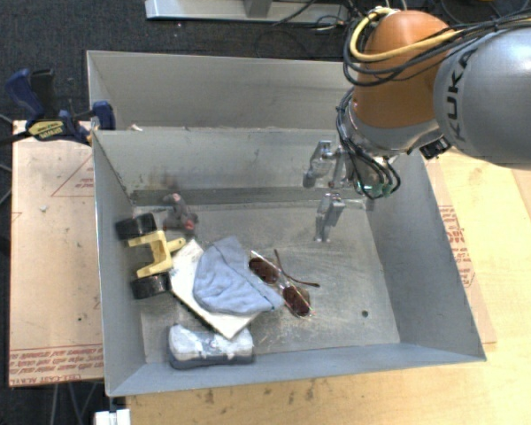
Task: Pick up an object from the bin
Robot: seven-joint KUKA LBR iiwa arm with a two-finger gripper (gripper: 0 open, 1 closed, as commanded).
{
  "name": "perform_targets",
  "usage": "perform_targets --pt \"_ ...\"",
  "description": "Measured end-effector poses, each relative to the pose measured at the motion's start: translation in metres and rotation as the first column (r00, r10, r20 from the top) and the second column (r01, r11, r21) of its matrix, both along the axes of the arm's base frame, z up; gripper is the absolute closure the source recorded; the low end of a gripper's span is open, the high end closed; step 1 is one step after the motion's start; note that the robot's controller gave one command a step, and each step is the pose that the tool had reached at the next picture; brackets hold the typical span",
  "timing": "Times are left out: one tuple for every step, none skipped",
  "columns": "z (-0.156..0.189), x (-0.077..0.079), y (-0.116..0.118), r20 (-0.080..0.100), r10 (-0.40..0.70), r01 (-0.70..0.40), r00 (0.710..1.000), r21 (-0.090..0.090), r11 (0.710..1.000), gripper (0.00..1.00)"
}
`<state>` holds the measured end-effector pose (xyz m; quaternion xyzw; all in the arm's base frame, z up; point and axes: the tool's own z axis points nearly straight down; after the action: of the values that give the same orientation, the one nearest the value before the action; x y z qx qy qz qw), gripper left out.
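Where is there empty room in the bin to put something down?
The bin floor is bare right of the sunglasses, also under the gripper. The left is crowded: yellow toy truck, blue cloth, grey packet.

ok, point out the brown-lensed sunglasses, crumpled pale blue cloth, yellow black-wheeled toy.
brown-lensed sunglasses [280, 283]: camera view, bridge.
crumpled pale blue cloth [228, 282]: camera view, middle.
yellow black-wheeled toy [162, 248]: camera view, yellow body.

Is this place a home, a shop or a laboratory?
Probably a robotics laboratory: an industrial arm hangs over a grey metal bin of unrelated things, such as sunglasses and a yellow toy vehicle, and cables lie on the floor behind.
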<state>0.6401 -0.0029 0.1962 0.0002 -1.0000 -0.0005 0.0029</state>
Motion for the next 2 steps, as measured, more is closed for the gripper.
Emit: perform_targets --pt "0.005 0.002 0.000 0.008 0.000 0.000 1.000 0.000 1.000 0.00" --pt "-0.061 -0.028 0.036 0.011 -0.041 0.041 0.999 0.001 0.999 0.00"
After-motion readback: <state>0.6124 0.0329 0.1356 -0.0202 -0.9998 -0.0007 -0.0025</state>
